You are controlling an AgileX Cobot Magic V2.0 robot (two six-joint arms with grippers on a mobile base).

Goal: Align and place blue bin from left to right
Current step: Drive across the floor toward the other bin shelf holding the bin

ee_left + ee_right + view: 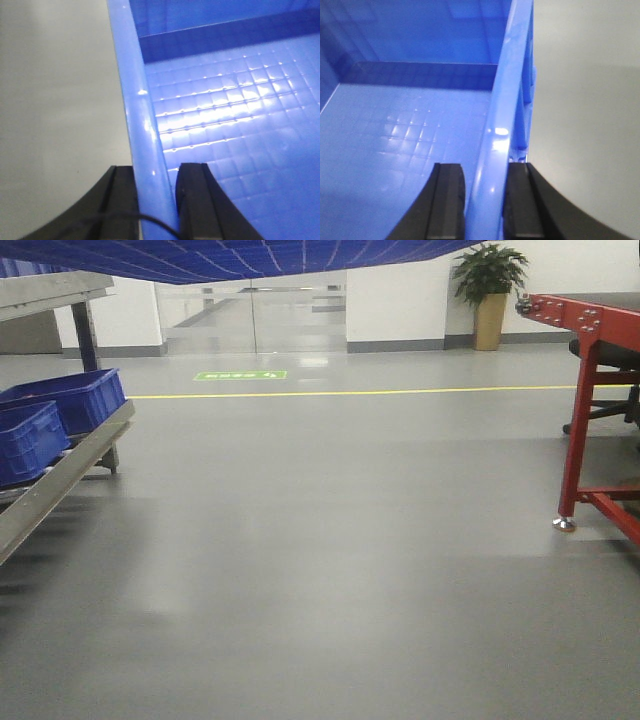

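Left gripper (155, 172) is pinching the side rim of the blue bin (225, 105). One black finger (120, 200) is sitting outside the wall and the other inside, with the wall squeezed between them. A thin black cable (150, 220) is crossing in front of the rim down by the fingers.

Right gripper (482, 170) is clamping the opposite wall the same way, one finger in, one finger out. So the bin is hanging between the two arms, lifted off the grey floor (330, 540).

Both wrist views are looking straight into the bin, showing its glossy gridded bottom and the far wall in shadow. The right wrist view is also catching a rib on the outer face of the wall. Beyond the rims, those two views are giving nothing but blurred floor.

The front view is filling in the rest. The bin's gridded underside is running along the top edge of that picture, high above the floor.

Over on the left a sloping metal rack (70, 465) is carrying two blue crates (70, 395), one behind the other. On the right a red steel frame (580, 400) is standing on a silver foot, with a black chair (605, 355) tucked behind it.

Further back, a yellow line (380, 392) is crossing the floor beside a green floor sign (240, 375). Behind them are glass doors (250, 315), and a potted plant (488, 290) is standing against the white wall.
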